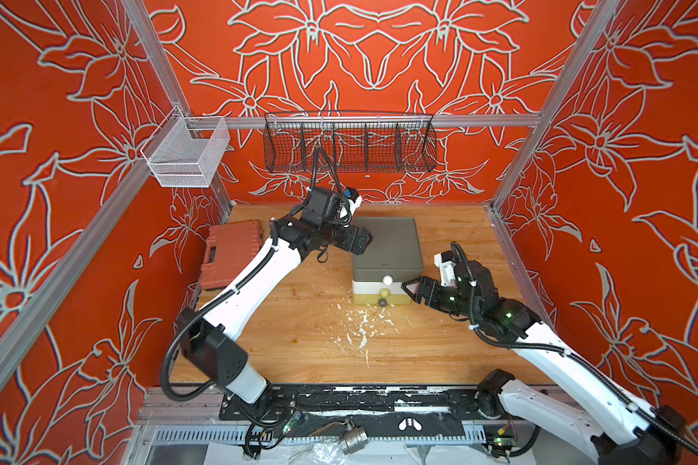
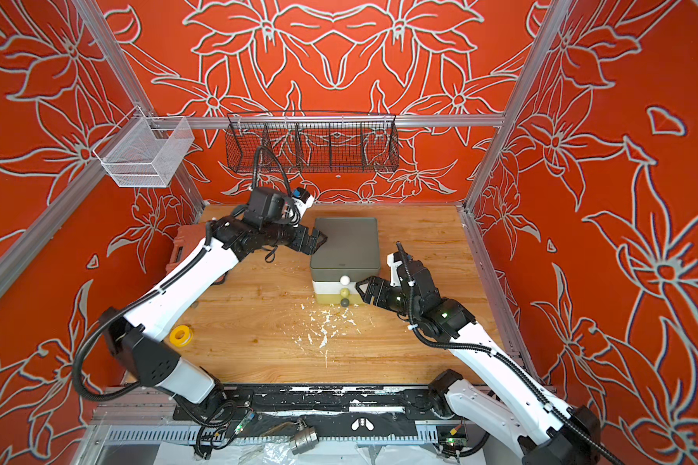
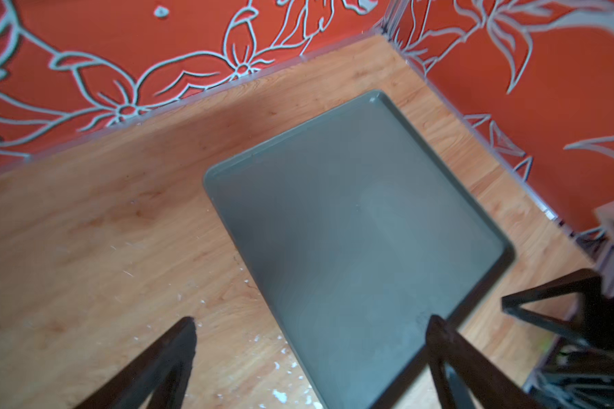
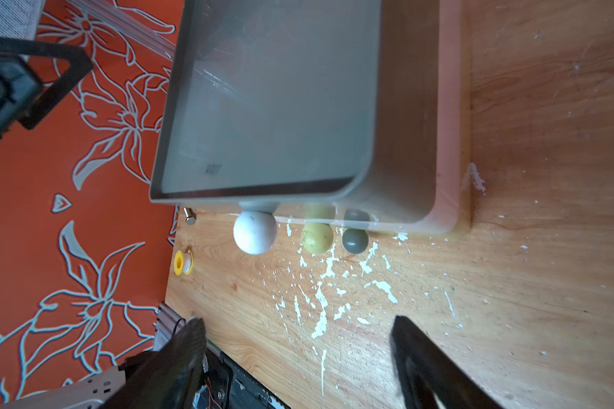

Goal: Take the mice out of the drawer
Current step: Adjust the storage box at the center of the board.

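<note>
White arms (image 1: 258,273) w/ blk joints (image 1: 214,354), ribbed blk cables (image 1: 164,362), green LEDs (image 1: 508,315)

The drawer unit (image 1: 387,241) stands upright toward the back middle of the tabletop (image 1: 299,342). It has a flat grey top and three stacked drawers, all pushed shut (white knob (image 1: 387,280), yellow-green knob (image 1: 384,292), grey knob (image 1: 382,302)). The mice are hidden.

No legible text or numbers anywhere. Small dark mark (image 4: 210,168) on the drawer unit (image 1: 387,245) grey top, near its front edge, too blurred to read. White wing-shaped emblem (image 1: 410,423) on the black base plate (image 1: 339,427), in both top views, no letters.
</note>
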Controlling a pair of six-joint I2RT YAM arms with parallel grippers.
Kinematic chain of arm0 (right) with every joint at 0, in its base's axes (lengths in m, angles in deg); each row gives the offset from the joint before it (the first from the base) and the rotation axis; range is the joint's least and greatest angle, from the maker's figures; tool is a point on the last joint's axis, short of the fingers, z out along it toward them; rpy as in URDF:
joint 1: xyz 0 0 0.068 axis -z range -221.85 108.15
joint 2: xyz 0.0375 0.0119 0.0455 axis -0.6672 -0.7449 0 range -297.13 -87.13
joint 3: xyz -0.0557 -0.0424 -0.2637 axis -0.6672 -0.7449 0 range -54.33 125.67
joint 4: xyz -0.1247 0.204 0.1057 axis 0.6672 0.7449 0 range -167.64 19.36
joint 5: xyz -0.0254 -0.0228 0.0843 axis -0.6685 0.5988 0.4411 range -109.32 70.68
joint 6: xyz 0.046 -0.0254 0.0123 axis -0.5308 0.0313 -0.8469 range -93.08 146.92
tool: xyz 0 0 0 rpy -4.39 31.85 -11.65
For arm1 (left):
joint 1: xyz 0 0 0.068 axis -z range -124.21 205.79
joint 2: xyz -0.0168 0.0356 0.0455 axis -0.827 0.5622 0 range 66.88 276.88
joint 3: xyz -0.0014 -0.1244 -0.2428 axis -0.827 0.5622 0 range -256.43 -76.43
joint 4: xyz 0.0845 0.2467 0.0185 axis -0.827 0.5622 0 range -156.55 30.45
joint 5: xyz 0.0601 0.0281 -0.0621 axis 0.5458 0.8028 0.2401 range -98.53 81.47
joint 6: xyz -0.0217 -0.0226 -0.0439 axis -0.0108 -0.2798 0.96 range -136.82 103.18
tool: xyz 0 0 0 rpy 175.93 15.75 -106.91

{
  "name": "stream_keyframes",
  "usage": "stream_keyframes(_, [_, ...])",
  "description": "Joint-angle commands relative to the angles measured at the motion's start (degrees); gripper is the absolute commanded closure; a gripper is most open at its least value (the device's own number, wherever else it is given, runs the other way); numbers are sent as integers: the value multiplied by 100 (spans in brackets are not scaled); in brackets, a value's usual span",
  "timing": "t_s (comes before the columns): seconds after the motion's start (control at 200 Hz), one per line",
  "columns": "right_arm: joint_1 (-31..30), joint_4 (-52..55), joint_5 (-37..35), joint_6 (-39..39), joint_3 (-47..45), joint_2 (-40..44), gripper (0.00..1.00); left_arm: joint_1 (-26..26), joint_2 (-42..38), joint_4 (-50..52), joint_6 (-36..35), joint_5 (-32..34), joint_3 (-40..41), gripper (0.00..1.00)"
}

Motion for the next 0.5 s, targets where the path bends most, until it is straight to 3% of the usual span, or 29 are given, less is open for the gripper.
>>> stream_keyframes(0.0, [-65, -245, -198, -122, 272, -34, 16, 7, 547, 608, -1079, 207, -723, 2])
stream_keyframes(0.33, [-65, -199, -57, 82, 538, -364, 16, -94, 2473, 1563, -1798, 283, -2889, 0])
stream_keyframes(0.495, [-65, -159, -18, 138, 589, -404, 16, -125, 3341, 2114, -1870, 177, -4099, 4])
